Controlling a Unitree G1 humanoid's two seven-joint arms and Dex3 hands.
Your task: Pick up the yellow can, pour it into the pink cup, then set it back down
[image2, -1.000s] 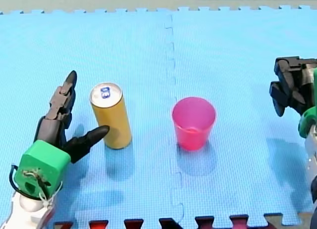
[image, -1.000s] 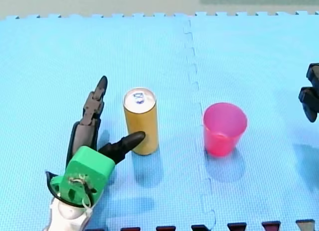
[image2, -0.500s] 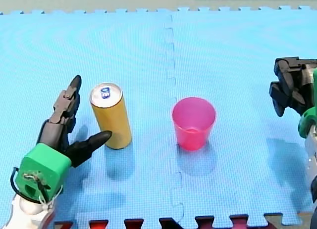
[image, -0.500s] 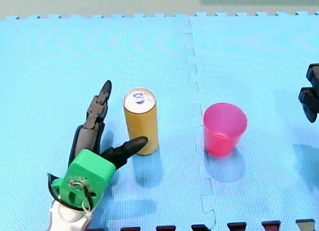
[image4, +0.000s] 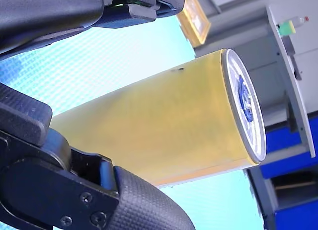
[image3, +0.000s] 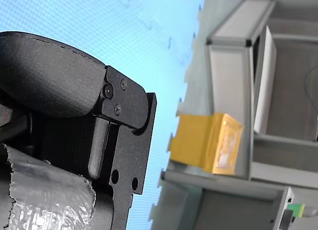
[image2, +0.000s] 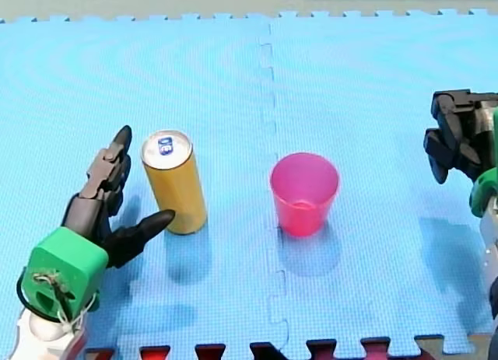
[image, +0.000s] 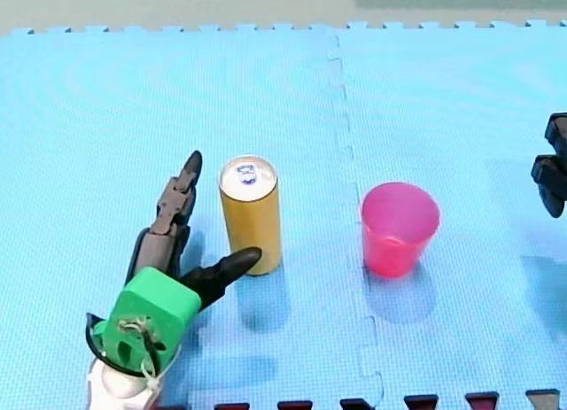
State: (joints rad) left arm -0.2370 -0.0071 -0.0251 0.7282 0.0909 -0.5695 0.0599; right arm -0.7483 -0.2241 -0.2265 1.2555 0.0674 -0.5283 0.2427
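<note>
while yellow can (image: 251, 220) stands upright, silver-topped | left hand (image: 173, 251) unclosed beside it | right hand (image2: 455, 138) curled, far right

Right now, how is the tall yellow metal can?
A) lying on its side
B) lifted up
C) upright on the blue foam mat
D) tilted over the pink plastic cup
C: the yellow can stands upright on the blue mat, apart from the pink cup, left hand open beside it.

The left hand (image: 177, 251) covers a bit of the yellow can (image: 251, 211) near its base.
</note>
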